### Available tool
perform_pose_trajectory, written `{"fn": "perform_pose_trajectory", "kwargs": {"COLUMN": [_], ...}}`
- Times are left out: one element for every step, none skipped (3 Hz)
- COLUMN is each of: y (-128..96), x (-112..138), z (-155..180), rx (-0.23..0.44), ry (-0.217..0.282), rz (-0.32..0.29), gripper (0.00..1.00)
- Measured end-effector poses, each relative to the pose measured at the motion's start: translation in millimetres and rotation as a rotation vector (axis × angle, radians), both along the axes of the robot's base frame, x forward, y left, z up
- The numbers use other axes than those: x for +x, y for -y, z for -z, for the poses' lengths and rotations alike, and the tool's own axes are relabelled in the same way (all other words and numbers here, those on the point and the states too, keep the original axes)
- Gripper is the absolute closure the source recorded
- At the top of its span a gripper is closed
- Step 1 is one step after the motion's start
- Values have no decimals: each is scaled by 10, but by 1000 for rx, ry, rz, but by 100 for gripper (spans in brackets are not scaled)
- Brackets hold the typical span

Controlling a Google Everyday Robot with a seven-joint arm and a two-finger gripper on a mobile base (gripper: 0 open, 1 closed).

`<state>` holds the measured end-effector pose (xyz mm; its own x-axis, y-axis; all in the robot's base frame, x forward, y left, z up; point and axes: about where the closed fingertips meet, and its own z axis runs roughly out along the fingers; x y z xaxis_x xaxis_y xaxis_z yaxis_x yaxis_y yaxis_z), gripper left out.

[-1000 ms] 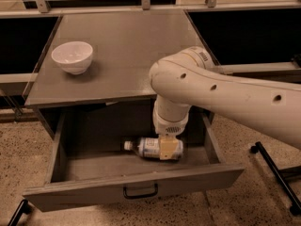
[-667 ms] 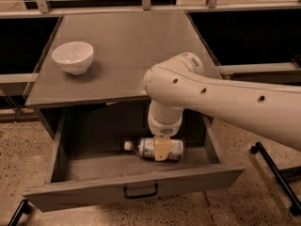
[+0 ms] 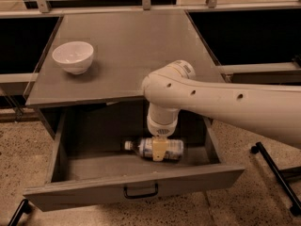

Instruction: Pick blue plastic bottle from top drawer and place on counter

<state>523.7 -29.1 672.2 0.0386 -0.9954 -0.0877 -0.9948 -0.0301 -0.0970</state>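
Note:
The blue plastic bottle [image 3: 170, 148] lies on its side in the open top drawer [image 3: 136, 190], white cap pointing left. My gripper [image 3: 159, 149] hangs straight down from the white arm into the drawer and sits right over the middle of the bottle, with a yellowish finger [image 3: 159, 146] in front of its label. The counter [image 3: 136, 46] lies above and behind the drawer.
A white bowl [image 3: 73, 56] stands on the counter's left side. The drawer's front panel carries a dark curved handle [image 3: 140, 192]. Dark table legs with casters stand on the speckled floor at the right [image 3: 277, 175] and lower left.
The arm has shifted left and lower over the drawer. The gripper has moved left to the bottle's middle. The bottle has not moved.

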Motion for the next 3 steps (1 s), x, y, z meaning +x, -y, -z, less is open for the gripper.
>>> {"fn": "perform_pose_trajectory", "kwargs": {"y": [21,26,33], "x": [80,96,88], "z": [172,299,406], "rx": [19,39,52], "ry": [-35,-55,-67], "rz": [35,60,81], "gripper": [33,33,40]}}
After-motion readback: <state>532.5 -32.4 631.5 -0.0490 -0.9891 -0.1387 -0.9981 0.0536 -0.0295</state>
